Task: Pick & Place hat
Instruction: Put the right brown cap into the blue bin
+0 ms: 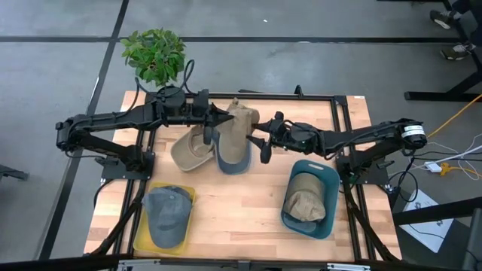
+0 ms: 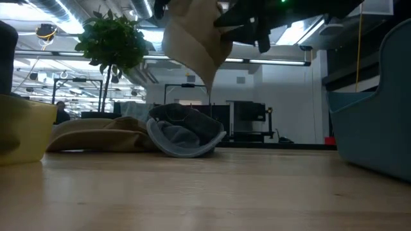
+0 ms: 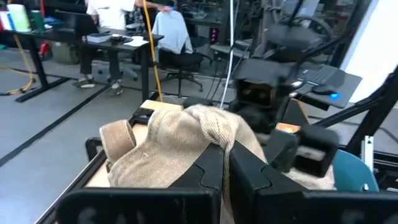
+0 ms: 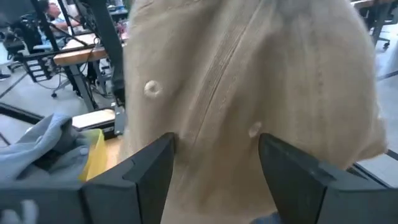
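Gripping a tan hat (image 1: pixel 242 120), the left hand (image 1: pixel 224 118) has its fingers pinched shut on the cloth, hat lifted clear of the table (image 1: pixel 241 203). Right hand (image 1: pixel 261 141) sits just beside the hat, fingers spread wide, nothing held. Below the hands: a blue hat (image 1: pixel 232 156) and another tan hat (image 1: pixel 188 153) on the table.

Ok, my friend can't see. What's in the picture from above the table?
Two robot arms meet over a wooden table, the left gripper holding up a tan hat. More hats lie below; a yellow bin holds one and a blue bin holds two.
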Tool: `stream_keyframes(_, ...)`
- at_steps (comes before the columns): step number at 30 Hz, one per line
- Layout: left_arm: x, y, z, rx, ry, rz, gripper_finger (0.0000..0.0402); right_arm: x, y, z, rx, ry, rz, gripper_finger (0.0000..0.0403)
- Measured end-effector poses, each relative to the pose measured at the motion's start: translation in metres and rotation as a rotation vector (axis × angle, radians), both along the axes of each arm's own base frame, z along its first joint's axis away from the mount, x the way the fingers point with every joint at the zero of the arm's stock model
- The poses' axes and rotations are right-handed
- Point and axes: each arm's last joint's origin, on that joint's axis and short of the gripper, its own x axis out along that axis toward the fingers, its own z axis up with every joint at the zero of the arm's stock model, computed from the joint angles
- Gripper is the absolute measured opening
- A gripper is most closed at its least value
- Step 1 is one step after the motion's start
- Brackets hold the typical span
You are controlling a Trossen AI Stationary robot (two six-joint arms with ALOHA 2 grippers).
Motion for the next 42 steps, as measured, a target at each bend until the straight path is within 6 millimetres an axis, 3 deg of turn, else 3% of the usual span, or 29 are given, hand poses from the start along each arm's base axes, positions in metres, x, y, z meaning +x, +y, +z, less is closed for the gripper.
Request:
stream_keyframes(7, 0.004, -0.002, -0.001, 0.003, -0.005, -0.011, 0.0006, 0.011, -0.009, -0.007, 0.023, -0.053, 0.007, 0.0232)
stream_keyframes(16, 0.004, -0.003, -0.001, 0.005, -0.006, -0.045, 0.0006, 0.012, -0.019, -0.001, -0.031, -0.121, -0.002, 0.0225)
stream_keyframes(20, 0.004, -0.003, -0.001, 0.004, -0.006, -0.057, 0.0006, 0.012, -0.026, -0.001, -0.033, -0.122, -0.026, 0.0180)
stream_keyframes(26, 0.004, -0.003, -0.001, 0.012, -0.004, -0.059, 0.0007, 0.012, -0.027, -0.001, -0.074, -0.101, 0.002, 0.0043)
stream_keyframes(28, 0.004, -0.003, -0.002, 0.011, 0.006, -0.060, 0.0007, 0.012, -0.026, -0.001, -0.101, -0.090, 0.017, 0.0013)
stream_keyframes(36, 0.000, -0.005, -0.012, 0.020, 0.126, -0.086, 0.0015, -0.003, -0.023, 0.005, -0.126, 0.020, 0.098, 0.0007)
stream_keyframes(42, -0.005, -0.009, -0.015, 0.107, 0.174, -0.205, 0.0066, -0.029, -0.017, 0.022, -0.121, 0.068, 0.234, 0.0005)
